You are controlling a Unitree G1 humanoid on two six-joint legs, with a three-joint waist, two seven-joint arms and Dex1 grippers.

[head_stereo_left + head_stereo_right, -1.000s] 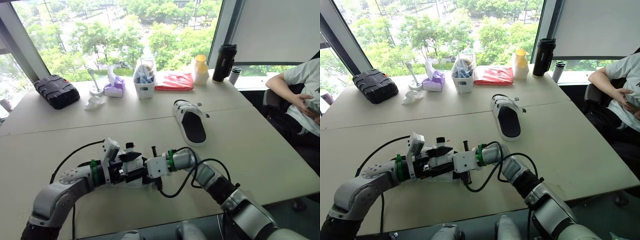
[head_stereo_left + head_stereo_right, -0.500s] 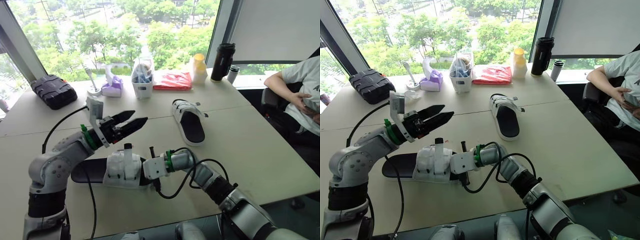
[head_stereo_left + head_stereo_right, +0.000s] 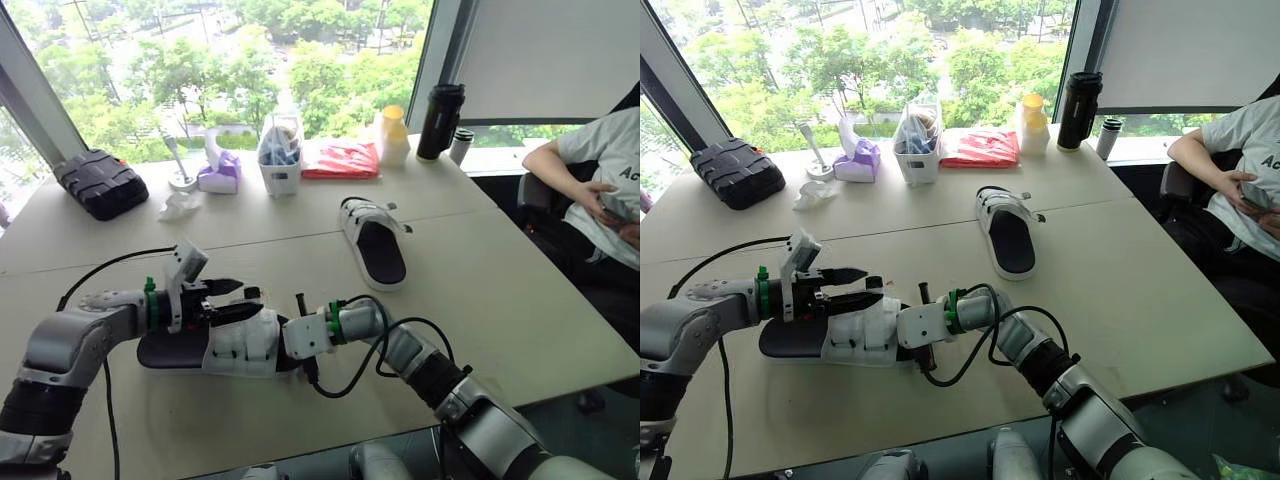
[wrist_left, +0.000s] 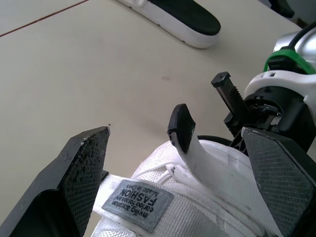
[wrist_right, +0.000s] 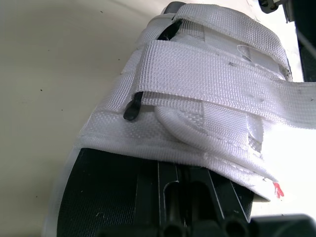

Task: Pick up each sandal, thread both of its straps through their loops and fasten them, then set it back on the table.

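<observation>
My left gripper (image 4: 175, 133) wide open astride the white straps (image 3: 245, 335) of the near sandal (image 3: 165, 350), holding nothing, that sandal flat on the bench (image 3: 500, 290), my right gripper (image 3: 283, 345) at its toe, grip I cannot tell, second sandal (image 3: 375, 240) beyond it

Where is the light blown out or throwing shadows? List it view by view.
Right wrist view: the near sandal's straps wash out to pure white at one end. Eye views: the window backlights the table; the far sandal casts only a faint shadow. Left wrist view: soft, even light.
</observation>
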